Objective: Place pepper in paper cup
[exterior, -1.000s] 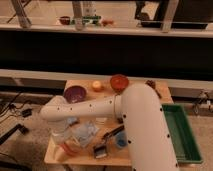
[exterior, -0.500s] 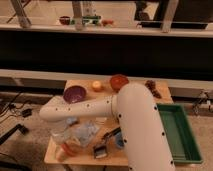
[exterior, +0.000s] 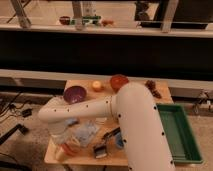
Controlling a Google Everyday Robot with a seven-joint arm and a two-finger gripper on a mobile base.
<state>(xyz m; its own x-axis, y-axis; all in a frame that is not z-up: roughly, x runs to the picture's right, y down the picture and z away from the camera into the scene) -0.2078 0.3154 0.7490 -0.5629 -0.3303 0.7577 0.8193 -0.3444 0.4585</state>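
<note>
The gripper (exterior: 66, 142) is held low at the table's (exterior: 85, 83) front left; its grip cannot be told. The pepper (exterior: 68, 149) just under it should be lowered slowly, tip first, into the paper cup (exterior: 59, 153).

The white arm (exterior: 137, 135) comes up as 1 thick column from the 5 o'clock edge and bends at a rounded elbow (exterior: 132, 97) near the middle. Its forearm (exterior: 85, 110) reaches toward 9 o'clock. There the wrist (exterior: 57, 125) turns down toward 6 o'clock, and the gripper (exterior: 67, 144) hangs low at about 7 o'clock.
</note>
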